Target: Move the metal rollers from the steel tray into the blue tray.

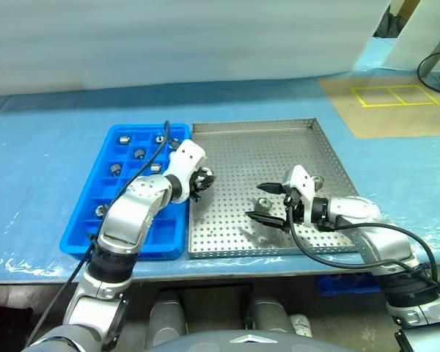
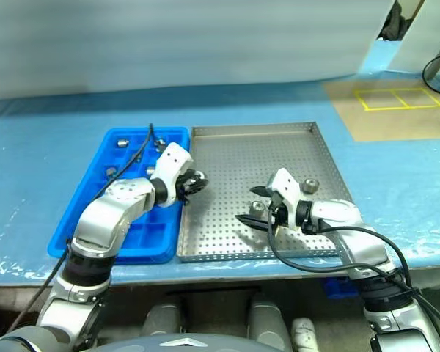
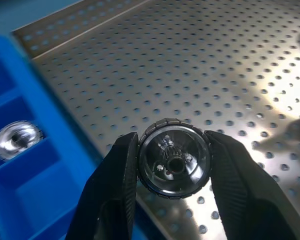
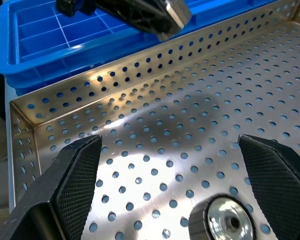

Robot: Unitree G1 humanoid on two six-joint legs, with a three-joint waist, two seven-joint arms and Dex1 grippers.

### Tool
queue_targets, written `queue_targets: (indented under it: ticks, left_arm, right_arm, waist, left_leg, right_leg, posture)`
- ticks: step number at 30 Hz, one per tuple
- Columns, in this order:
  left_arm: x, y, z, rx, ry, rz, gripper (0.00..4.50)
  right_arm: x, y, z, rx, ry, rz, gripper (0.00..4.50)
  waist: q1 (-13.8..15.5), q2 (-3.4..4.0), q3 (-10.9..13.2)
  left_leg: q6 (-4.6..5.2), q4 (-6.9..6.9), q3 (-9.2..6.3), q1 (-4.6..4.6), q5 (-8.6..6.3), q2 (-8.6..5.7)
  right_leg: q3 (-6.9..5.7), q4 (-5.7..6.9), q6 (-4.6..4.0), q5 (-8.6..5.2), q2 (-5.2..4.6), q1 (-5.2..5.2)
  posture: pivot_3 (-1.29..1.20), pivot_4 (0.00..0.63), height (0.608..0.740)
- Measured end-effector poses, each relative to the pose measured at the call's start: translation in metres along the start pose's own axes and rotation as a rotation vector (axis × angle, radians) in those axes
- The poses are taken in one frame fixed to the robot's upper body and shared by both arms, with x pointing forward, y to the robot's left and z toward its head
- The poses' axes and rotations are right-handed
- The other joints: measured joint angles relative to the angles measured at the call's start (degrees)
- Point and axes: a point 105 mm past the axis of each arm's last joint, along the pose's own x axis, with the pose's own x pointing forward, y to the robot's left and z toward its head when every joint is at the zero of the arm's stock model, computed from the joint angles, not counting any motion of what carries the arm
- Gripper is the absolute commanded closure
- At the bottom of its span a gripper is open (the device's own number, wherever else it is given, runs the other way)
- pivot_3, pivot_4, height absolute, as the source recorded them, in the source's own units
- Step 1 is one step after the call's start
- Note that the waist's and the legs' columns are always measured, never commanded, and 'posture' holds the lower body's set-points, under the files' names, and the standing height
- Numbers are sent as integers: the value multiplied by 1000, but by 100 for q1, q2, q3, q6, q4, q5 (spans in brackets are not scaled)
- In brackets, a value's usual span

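1. Blue tray (image 1: 84, 233) on the left, touching the steel tray's left rim. Several rollers already sit in its compartments, e.g. one roller (image 1: 122, 138) near the far corner.
2. Left gripper (image 3: 173, 165) clamped on a roller (image 3: 174, 164), held end-on between both fingers, over the steel tray's left edge just beside the blue tray.
3. Risk: the grip is on the round side of a ribbed cylinder, so it could spin or squirt out on the way across and land back in the steel tray or on a grid wall.
4. Risk: releasing over a divider, or over a cell already filled, would leave the roller perched or bouncing out.
5. Steel tray (image 1: 242, 132) in the middle, mostly bare. Two loose rollers left: one (image 1: 264, 202) between the right gripper's fingers, one (image 1: 317, 180) near the right rim behind that gripper.
6. Right gripper (image 1: 265, 203) spread wide, holding nothing, fingers straddling the near roller just above the tray floor.
7. Risk: closing off-centre would knock the roller and send it rolling over the perforated floor; the fingertips could also scrape the floor.
8. Risk: both arms work close together near the middle, so a crossing move could clip.
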Motion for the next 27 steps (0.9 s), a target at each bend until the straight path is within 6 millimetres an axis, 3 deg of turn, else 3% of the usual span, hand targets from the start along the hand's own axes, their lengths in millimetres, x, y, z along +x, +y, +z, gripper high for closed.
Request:
queue_targets:
  ticks: [7,15,21,27]
  left_arm:
    - [-31,54,1,-138,-44,403,2800]
    - [-44,60,-32,-268,40,506,2800]
    - [-54,76,-36,-255,38,582,2800]
    - [-50,81,-41,-252,38,576,2800]
  right_arm:
    - [16,-2,4,-17,-2,91,0]
    - [29,-1,8,-31,-8,154,0]
    - [31,0,8,-31,-8,172,0]
    - [32,1,9,-33,-15,177,0]
  waist:
    - [200,-3,1]
    - [447,-6,2]
    - [510,-6,3]
    - [548,-7,3]
  left_leg:
    - [6,1,-4,-6,3,-4]
    - [12,3,-10,-62,12,-2]
    - [13,3,-13,-65,13,-4]
    - [12,3,-13,-65,14,-3]
  right_leg:
    - [-8,-5,-1,0,-7,-7]
    - [-16,4,-2,1,-7,-67]
    - [-19,3,-2,1,-8,-67]
    - [-19,4,-2,1,-8,-68]
  posture:
    - [119,150,740]
    - [171,150,740]
    - [174,150,740]
    - [164,150,740]
